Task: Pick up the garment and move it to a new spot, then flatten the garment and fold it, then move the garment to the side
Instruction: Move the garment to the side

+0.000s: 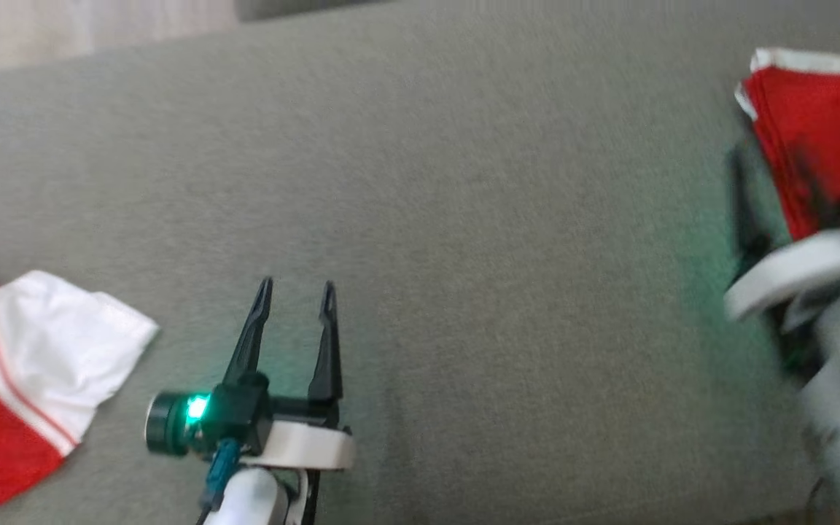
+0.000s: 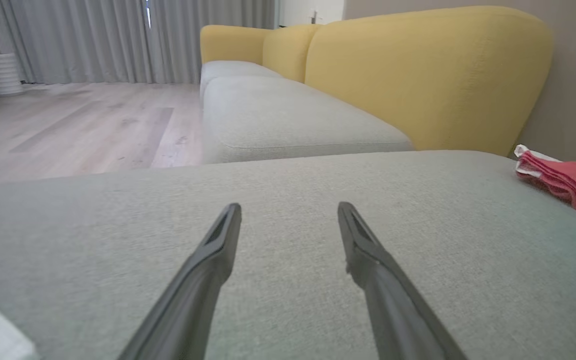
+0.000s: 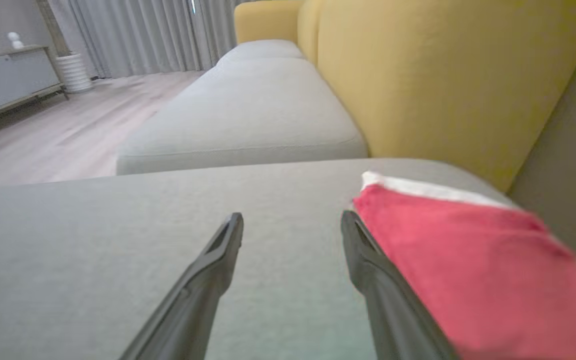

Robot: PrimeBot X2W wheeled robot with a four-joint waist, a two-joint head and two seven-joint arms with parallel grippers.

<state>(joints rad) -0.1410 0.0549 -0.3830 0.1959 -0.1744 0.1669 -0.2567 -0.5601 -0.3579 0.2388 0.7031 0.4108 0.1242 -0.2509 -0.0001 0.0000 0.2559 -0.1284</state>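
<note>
The jersey (image 1: 19, 364) lies rumpled on the cushion (image 1: 464, 182) at the head view's left edge, white sleeve inward. The frame cuts it off, so its long axis cannot be told. It sits near the left gripper (image 1: 296, 288), at about 8 o'clock, and that gripper is spread and empty. The right gripper (image 3: 292, 220), also spread and empty, is well apart at 3 o'clock beside a folded red cloth (image 3: 468, 260). The left arm looks better placed.

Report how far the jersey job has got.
Done: nothing visible; the jersey lies rumpled and unfolded at the left on the cushion. In hand: nothing; left gripper and right gripper are both open and empty, the right beside a folded red garment. Left: pick up, move, flatten, fold, set aside.
</note>
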